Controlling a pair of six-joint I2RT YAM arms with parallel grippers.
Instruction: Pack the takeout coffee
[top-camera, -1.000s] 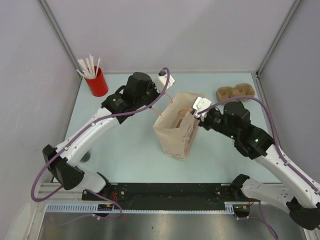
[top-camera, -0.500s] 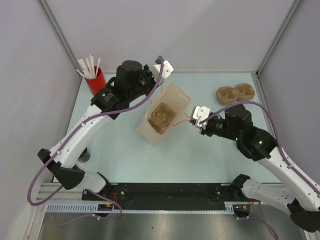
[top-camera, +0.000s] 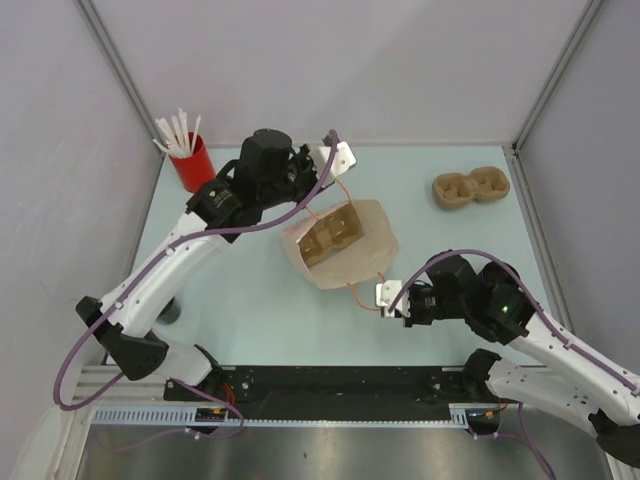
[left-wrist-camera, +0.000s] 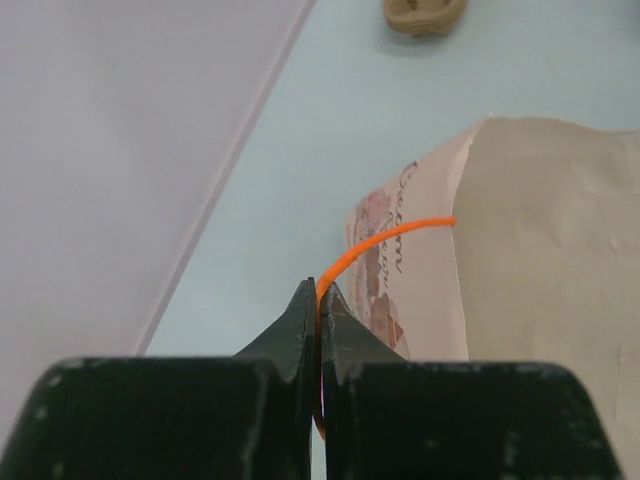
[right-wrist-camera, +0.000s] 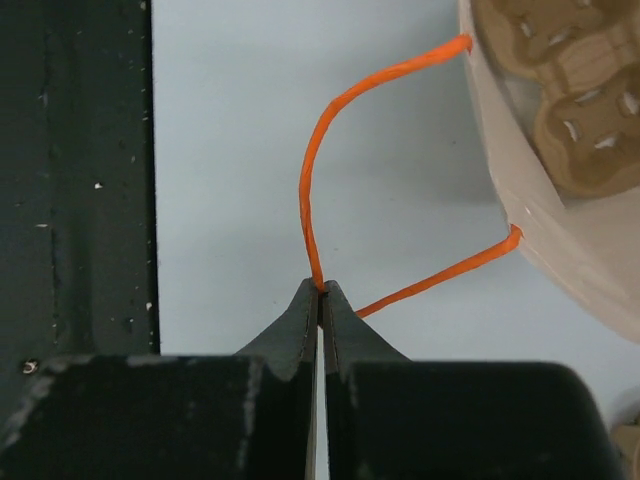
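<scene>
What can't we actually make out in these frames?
Top view: dark round thing beside left arm, partly covered by it; coffee or not, unclear.
Left wrist: paper bag shows outside and part of inside wall; contents unseen.
Right wrist: bag and cup carrier cut by frame edges.

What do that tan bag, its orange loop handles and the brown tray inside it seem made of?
The tan bag looks like matte kraft paper: creased, printed walls. Its orange loop handles seem thin cord, bending smoothly. The brown tray inside looks like moulded pulp: dull, with cut slots.
</scene>
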